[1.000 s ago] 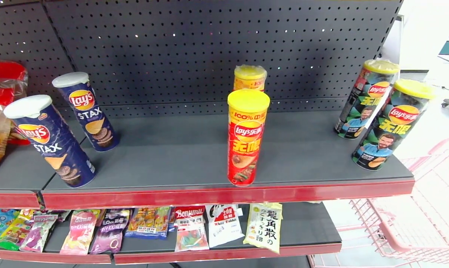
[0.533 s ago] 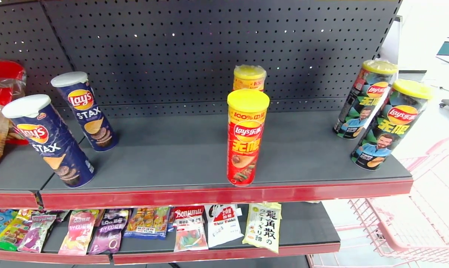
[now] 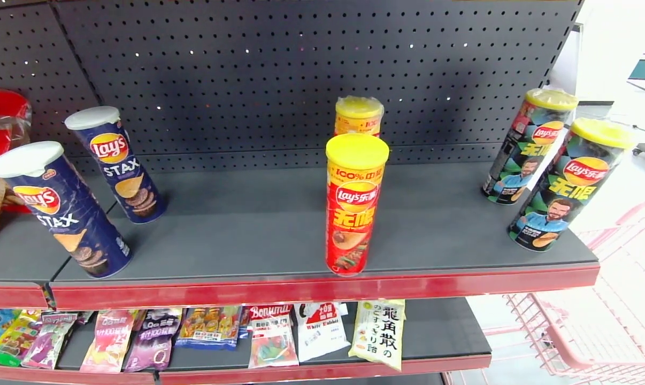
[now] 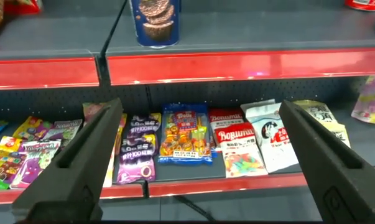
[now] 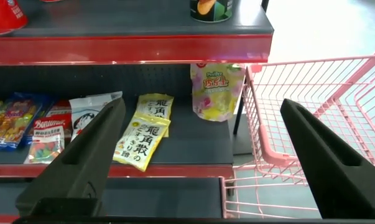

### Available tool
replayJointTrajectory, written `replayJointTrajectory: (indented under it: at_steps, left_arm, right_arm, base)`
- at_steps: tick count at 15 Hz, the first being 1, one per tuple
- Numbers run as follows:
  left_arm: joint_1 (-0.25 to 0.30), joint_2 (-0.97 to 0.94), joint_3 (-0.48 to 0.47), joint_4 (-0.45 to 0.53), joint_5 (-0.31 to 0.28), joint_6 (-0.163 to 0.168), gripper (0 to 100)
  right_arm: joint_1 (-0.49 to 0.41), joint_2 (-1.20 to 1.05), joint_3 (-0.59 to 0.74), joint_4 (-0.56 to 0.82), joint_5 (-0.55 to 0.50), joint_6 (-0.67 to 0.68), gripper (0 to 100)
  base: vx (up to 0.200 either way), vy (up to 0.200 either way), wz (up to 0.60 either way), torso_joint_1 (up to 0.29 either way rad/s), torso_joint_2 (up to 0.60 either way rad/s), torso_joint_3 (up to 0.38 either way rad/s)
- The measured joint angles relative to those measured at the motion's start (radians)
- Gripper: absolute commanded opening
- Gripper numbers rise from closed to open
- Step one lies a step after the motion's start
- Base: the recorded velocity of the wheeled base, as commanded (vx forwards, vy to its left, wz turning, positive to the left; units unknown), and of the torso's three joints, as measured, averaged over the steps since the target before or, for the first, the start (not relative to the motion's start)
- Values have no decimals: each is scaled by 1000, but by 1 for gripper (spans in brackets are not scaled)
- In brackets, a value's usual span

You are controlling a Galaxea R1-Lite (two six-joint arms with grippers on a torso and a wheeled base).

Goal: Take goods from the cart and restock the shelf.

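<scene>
Head view: a tall red chip can with yellow lid [image 3: 355, 206] stands at the edge of the grey metal shelf [image 3: 247, 235]; a bump could tip it
Left wrist view: the left gripper [image 4: 199, 109] is wide open and empty
Right wrist view: the right gripper [image 5: 203, 106] is open too, with the pink wire cart [image 5: 299, 62] beside the shelf

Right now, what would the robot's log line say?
left hand: open, empty | right hand: open, empty | cart: right of shelf | red can: upright, shelf front

Matte black tapered gripper fingers [image 4: 75, 168]
</scene>
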Motion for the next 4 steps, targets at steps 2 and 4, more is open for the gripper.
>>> replayJointTrajectory:
  at_steps: [2,4]
  left_arm:
    - [0,0,0,0,0,0,100]
    - [0,0,0,0,0,0,100]
  right_arm:
    - [0,0,0,0,0,0,100]
    - [0,0,0,0,-1,-1,100]
  base:
    - [0,0,0,0,0,0]
    - [0,0,0,0,0,0]
